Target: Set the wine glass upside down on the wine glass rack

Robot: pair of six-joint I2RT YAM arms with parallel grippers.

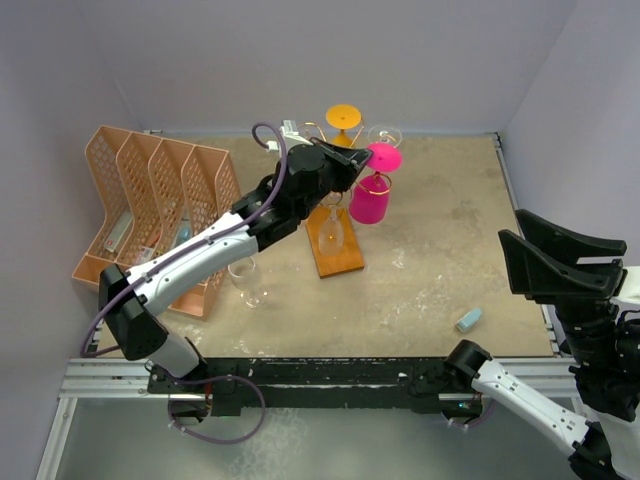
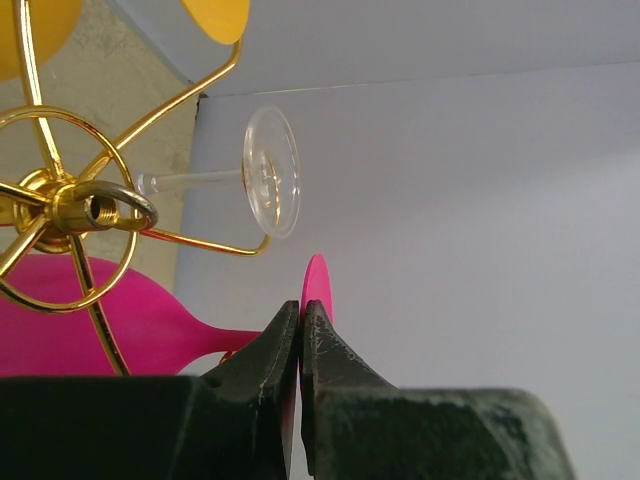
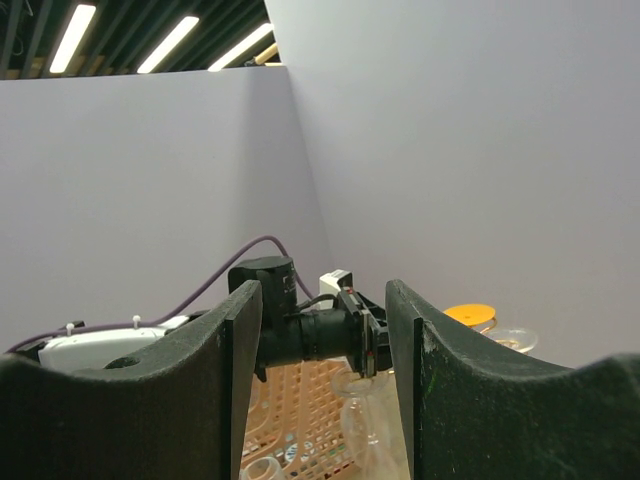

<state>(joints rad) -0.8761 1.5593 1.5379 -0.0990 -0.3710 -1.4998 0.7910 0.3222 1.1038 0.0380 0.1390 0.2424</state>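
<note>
The left tool [image 1: 358,157] reaches over the top of the wine glass rack [image 1: 345,258], a gold wire stand on a reddish-brown wooden base towards the far side of the desk [image 1: 440,250]. In the left wrist view its two fingers [image 2: 262,350] are pressed together on the thin round foot of the pink wine glass [image 2: 150,330], which shows edge-on between their tips. The left tool [image 2: 302,310] therefore grips that glass by its foot.

From above, the pink wine glass [image 1: 370,200] hangs upside down on the right side of the rack, foot up and bowl down, just beside the wooden base. Whether its stem already sits in one of the wire arms cannot be told.

The rack's central hub [image 2: 75,205] and curled arms fill the left of the wrist view. A clear wine glass [image 2: 270,170] lies with its stem in one arm, on the far right side of the rack [image 1: 385,134]. An orange wine glass [image 1: 343,114] hangs at the far side of the rack, foot up.

Another clear glass [image 1: 330,232] shows over the wooden base, under the left arm. One more clear glass [image 1: 248,282] stands on the desk to the left of the rack, next to the peach lattice file organiser [image 1: 150,200].

The right tool [image 1: 512,228] is raised well to the right of the rack, its fingers [image 3: 225,400] about half open and holding nothing. A small pale blue object [image 1: 468,320] lies on the desk, right of the rack and nearer the arm bases.
</note>
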